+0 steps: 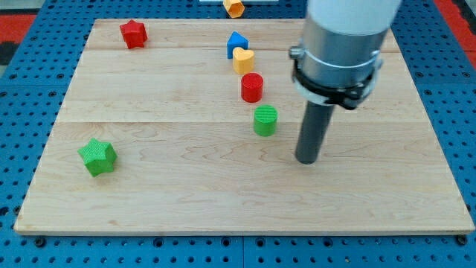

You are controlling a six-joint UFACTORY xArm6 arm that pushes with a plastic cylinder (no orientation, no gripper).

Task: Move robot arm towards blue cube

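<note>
A blue block [236,42] with a peaked top sits near the view's top centre of the wooden board [149,179], touching a yellow heart-shaped block [243,60] just below it. My tip [307,159] rests on the board to the right of centre, well below and to the right of the blue block. A red cylinder [252,87] and a green cylinder [265,120] lie in a line between the blue block and my tip. The green cylinder is a short way to the left of my tip, not touching it.
A red star block [134,33] lies at the top left. A green star block [97,156] lies at the lower left. An orange block [233,7] sits off the board at the view's top edge. The arm's grey body [342,45] hangs over the upper right.
</note>
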